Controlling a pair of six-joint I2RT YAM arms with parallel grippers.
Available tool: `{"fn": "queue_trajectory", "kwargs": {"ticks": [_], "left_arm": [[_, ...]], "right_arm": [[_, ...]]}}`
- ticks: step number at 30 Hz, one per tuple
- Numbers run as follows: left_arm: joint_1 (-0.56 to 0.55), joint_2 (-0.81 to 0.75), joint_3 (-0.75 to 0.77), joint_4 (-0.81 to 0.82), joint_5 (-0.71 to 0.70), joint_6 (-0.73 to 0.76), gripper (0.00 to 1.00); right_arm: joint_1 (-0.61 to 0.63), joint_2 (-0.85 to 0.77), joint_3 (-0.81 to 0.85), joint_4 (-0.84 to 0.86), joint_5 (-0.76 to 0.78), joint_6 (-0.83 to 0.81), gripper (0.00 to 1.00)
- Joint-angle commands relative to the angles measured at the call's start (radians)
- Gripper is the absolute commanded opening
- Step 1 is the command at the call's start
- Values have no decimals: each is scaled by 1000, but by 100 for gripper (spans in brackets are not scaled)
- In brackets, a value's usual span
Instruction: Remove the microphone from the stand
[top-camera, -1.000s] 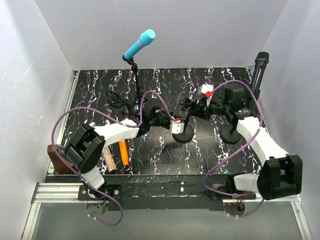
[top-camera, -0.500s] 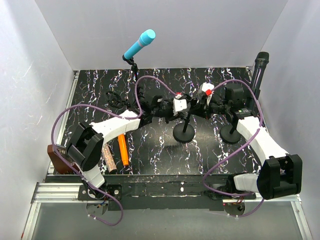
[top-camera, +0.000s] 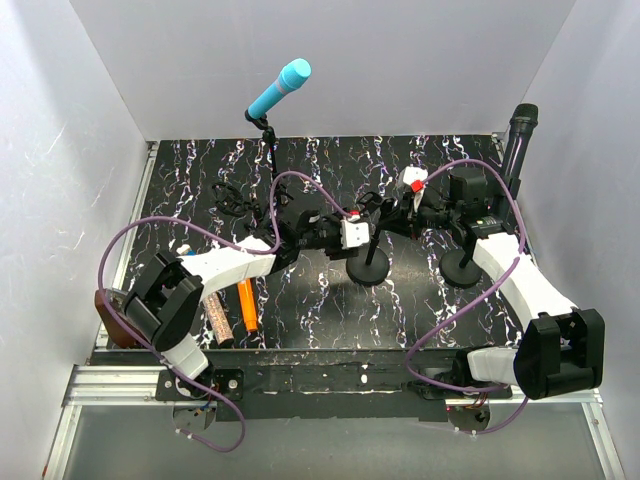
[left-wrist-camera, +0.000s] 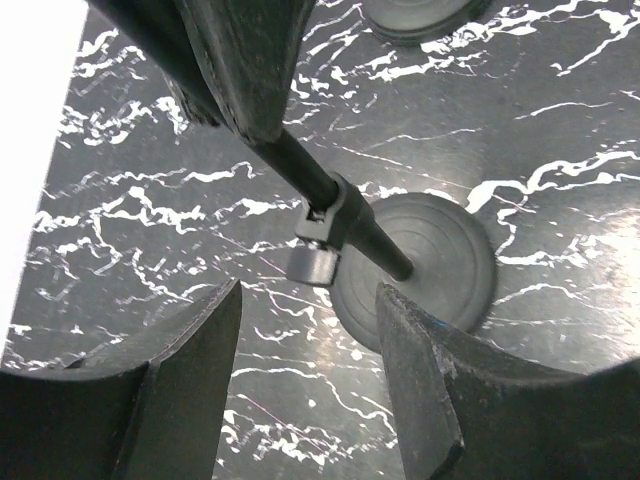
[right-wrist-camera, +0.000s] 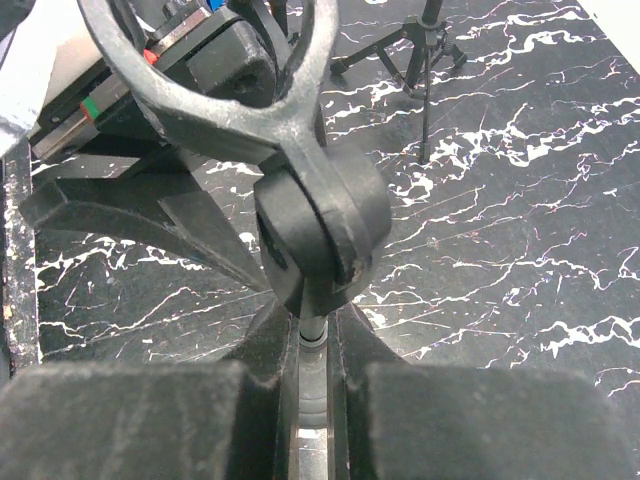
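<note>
A short black stand rises from a round base at mid-table. My right gripper is shut on the stand's pole just under its clip, which is empty. My left gripper hangs open to the left of the pole with nothing between its fingers. A blue microphone sits in a tripod stand at the back. A black microphone stands in another stand on the right.
An orange microphone and a brown one lie on the table at the front left. The right stand's base is close to my right arm. White walls enclose the marbled black table.
My left gripper has opened. The right gripper has kept its hold on the pole.
</note>
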Motion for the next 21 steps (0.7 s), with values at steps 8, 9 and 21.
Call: {"fn": "queue_trajectory", "kwargs": {"ticks": [8,9,21], "left_arm": [[-20,60,51,78,-4,75,36],[-20,66,55,75,1,77,32],[-7,38,157,-72,50,-254,0]], "right_arm": [[4,13,-8,-104,2,12,1],[4,16,-7,-101,2,12,1],[3,9,-11,-95,-6,17,1]]}}
